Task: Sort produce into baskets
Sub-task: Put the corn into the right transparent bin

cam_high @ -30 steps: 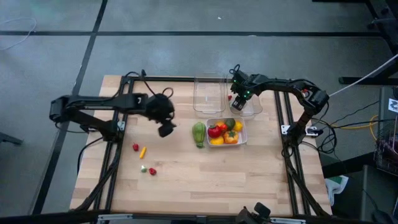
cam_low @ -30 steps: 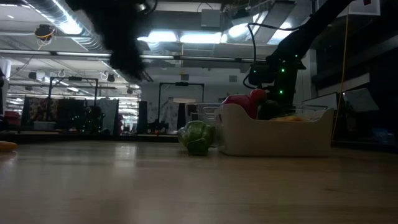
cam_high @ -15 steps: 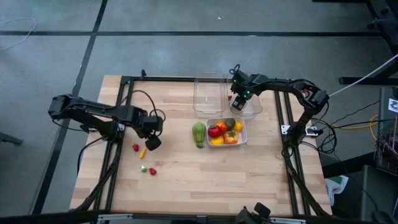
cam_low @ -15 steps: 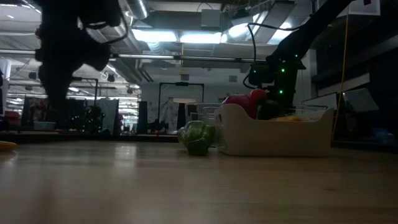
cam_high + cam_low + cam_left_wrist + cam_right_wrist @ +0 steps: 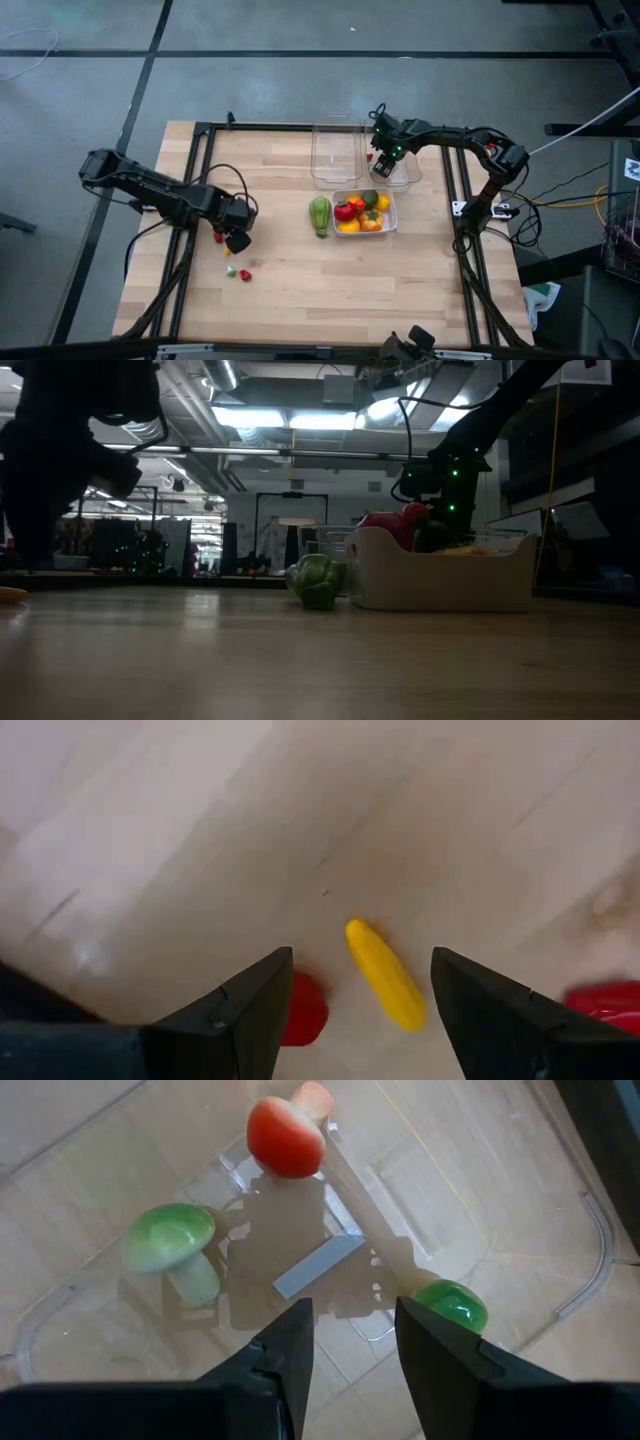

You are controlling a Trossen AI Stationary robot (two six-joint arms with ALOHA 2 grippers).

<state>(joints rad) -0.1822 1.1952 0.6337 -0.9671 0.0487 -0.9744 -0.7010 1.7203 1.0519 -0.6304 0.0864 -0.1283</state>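
Note:
My left gripper (image 5: 237,241) is open, low over the table's left part. In the left wrist view its fingers (image 5: 360,955) stand on either side of a small yellow piece (image 5: 385,976) lying on the wood, with a small red piece (image 5: 304,1009) beside it. My right gripper (image 5: 384,167) is open and empty above the right clear tub (image 5: 402,176). That tub holds a green mushroom (image 5: 171,1243), a red piece (image 5: 285,1136) and a green bit (image 5: 451,1304). The whitish tub (image 5: 389,224) holds red, yellow and orange produce. The long green ribbed piece (image 5: 319,215) lies beside it.
A second clear tub (image 5: 335,152) stands at the far middle. Two tiny bits, one green (image 5: 231,270) and one red (image 5: 245,275), lie on the wood nearer the front. Bare wood lies along the near half. A dark frame runs along the table's edges.
My left gripper has gone toward the table's near left and down, from beside the green ribbed piece to just over the small yellow and red pieces. The right arm and the produce have kept still.

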